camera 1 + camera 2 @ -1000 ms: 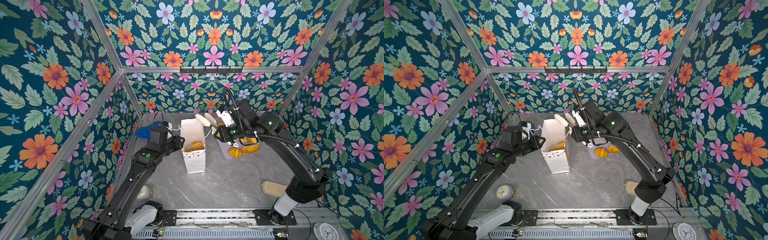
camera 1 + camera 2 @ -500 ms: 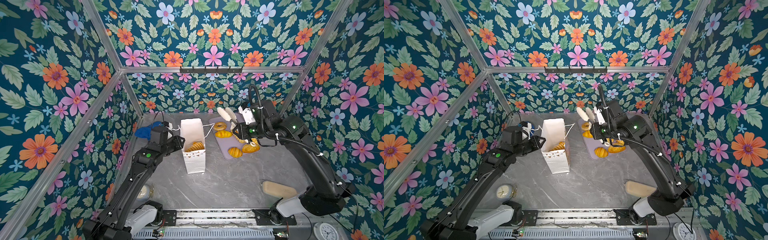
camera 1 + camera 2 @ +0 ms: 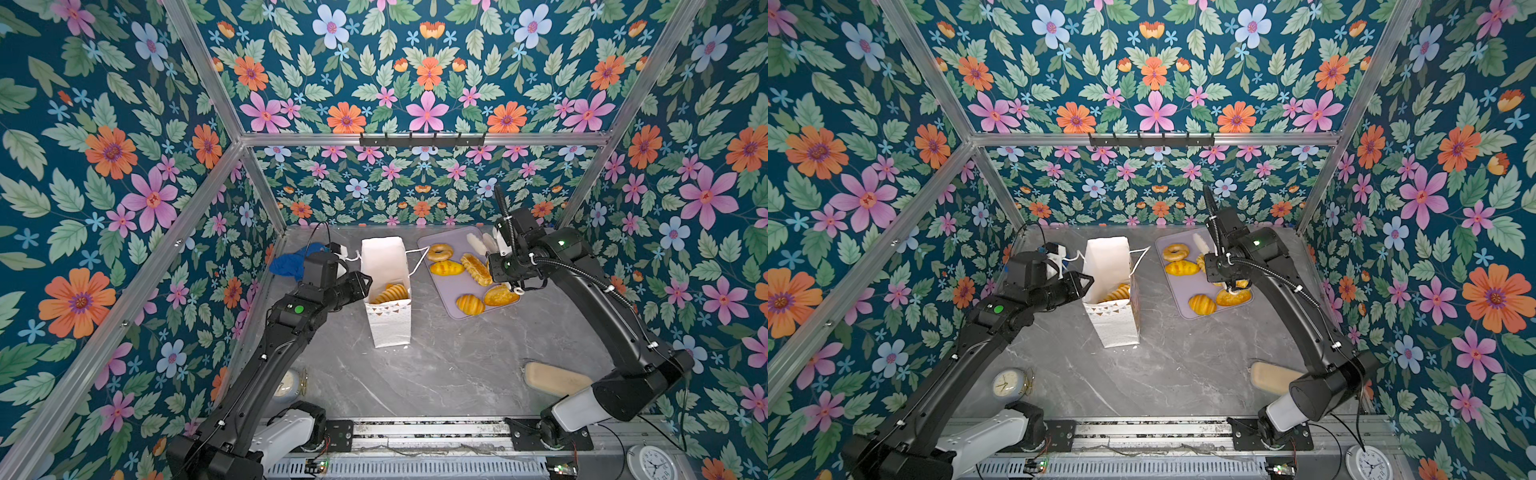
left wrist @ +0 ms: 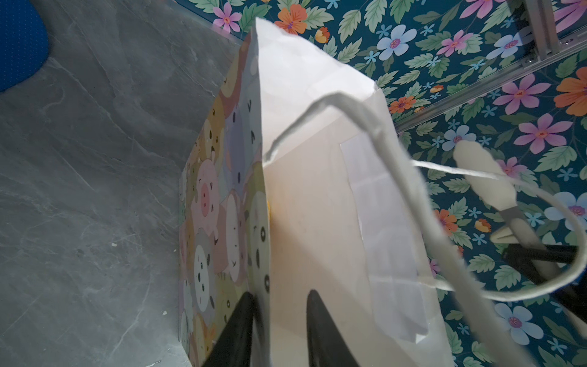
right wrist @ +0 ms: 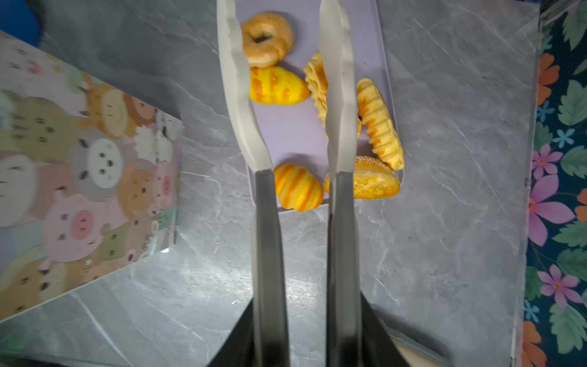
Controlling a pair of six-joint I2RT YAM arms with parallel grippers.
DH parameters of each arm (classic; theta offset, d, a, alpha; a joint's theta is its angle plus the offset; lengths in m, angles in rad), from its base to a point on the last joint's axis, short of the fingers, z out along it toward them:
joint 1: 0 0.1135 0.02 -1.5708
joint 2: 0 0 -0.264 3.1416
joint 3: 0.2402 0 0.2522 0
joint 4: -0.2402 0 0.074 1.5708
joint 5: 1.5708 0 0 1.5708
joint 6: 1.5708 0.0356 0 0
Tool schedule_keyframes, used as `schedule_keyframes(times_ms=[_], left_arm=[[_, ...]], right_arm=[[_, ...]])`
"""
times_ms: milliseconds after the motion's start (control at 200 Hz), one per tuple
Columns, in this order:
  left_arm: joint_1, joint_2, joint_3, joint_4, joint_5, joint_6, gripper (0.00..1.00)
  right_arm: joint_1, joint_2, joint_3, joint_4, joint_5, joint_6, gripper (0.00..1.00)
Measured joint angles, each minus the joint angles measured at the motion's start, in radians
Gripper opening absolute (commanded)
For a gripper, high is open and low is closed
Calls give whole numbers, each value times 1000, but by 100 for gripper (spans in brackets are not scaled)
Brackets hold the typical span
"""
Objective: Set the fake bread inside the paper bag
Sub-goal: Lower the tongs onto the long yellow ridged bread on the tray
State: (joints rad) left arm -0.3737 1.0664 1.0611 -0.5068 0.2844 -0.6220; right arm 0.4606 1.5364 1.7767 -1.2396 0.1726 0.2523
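Observation:
The white paper bag (image 3: 388, 257) stands upright at mid table, its cartoon-printed side (image 5: 79, 178) showing in the right wrist view. A striped piece of fake bread (image 3: 390, 293) lies inside it. My left gripper (image 4: 281, 295) is open astride the bag's side wall, one black finger outside and one inside. On the lilac tray (image 3: 453, 286) lie a ring bagel (image 3: 440, 251), a yellow bun (image 3: 446, 268), a long loaf (image 3: 476, 269), a striped bun (image 3: 470, 304) and a sesame bun (image 3: 500, 296). My right gripper (image 3: 482, 245) holds a pair of empty tongs over the tray's far end.
A blue cloth (image 3: 291, 264) lies at the back left behind the left arm. A flat beige oblong (image 3: 552, 378) rests by the right arm's base. A small clock (image 3: 1009, 384) sits near the left arm's base. Flowered walls close in three sides.
My right gripper has swung right, from above the bag's mouth to over the tray, with its jaws slightly narrower. The left arm and the bag have not moved.

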Motion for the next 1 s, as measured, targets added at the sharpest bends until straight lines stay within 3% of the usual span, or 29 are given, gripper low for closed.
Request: schedule_keyframes(times_ms=[515, 1000], left_arm=[[0, 8, -14, 23, 17, 7, 31], [0, 14, -26, 44, 36, 21, 31]], right_arm=[[-85, 96, -183, 23, 92, -19, 37], [-135, 197, -186, 32, 166, -29, 39]])
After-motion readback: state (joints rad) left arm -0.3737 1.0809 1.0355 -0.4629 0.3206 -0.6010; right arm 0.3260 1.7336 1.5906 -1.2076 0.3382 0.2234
